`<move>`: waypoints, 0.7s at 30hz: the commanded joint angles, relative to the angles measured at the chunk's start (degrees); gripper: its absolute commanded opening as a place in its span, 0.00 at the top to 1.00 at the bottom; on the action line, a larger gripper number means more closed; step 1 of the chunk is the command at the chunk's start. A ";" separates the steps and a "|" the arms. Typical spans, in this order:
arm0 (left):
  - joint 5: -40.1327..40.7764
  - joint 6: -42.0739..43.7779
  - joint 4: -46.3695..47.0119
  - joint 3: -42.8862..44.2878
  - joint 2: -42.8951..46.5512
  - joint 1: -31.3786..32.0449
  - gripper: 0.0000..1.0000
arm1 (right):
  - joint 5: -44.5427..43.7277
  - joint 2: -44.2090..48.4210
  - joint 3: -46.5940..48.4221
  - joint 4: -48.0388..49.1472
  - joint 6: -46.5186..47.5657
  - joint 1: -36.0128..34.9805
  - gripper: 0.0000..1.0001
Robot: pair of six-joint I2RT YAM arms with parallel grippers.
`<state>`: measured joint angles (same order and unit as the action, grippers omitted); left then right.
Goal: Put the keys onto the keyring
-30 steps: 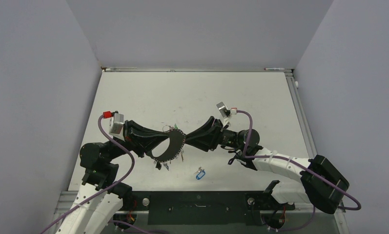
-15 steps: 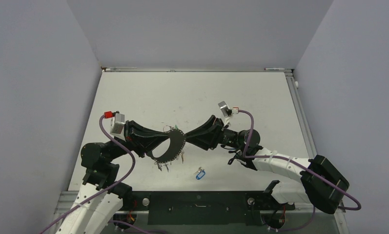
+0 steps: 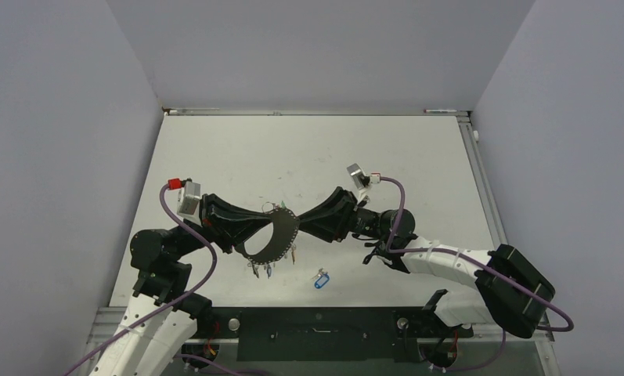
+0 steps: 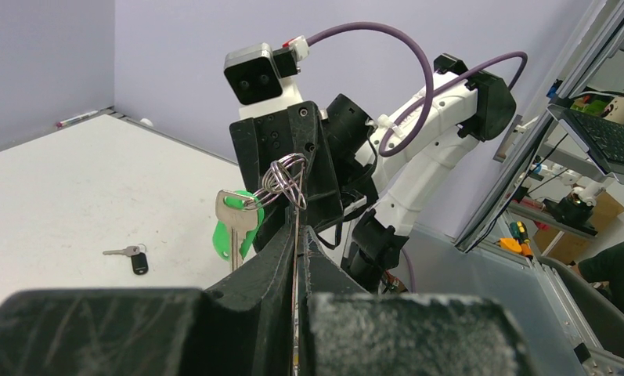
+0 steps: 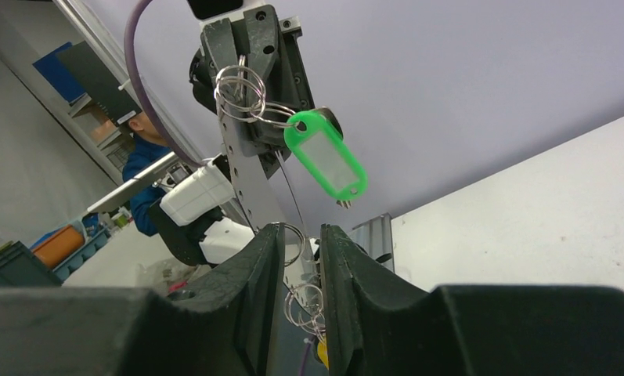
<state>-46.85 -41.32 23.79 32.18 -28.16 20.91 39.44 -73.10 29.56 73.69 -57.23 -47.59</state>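
Over the table (image 3: 308, 149) the left gripper (image 4: 296, 243) is clamped tight on the keyring (image 5: 291, 192) plate; the right gripper (image 5: 302, 235) straddles that plate with a narrow gap, holding or not I cannot tell; a crooked pinch there may twist the ring and shake off the green key (image 4: 232, 227).
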 commanded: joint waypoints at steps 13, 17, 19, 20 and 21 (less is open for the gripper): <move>1.60 -0.42 4.10 0.91 -0.13 0.01 1.00 | 2.89 0.97 -0.98 5.34 0.13 -0.90 0.63; 1.59 -0.72 4.49 0.86 -0.31 0.01 1.00 | 3.35 -0.65 -0.37 8.27 -1.14 -1.04 0.70; 1.59 -0.70 4.52 0.86 -0.38 0.01 1.00 | 3.60 -1.05 -0.19 9.62 -1.68 -1.11 0.79; 1.66 -0.71 4.52 0.86 -0.40 0.01 1.00 | 3.81 -1.19 0.02 10.04 -1.80 -1.20 0.84; 1.67 -0.71 4.51 0.86 -0.48 0.01 1.00 | 3.95 -1.12 0.05 10.33 -1.83 -1.23 0.89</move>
<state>-46.83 -41.78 24.29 32.18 -28.36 20.95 40.99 -73.95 28.56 76.42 -58.43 -48.10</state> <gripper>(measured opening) 0.003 0.172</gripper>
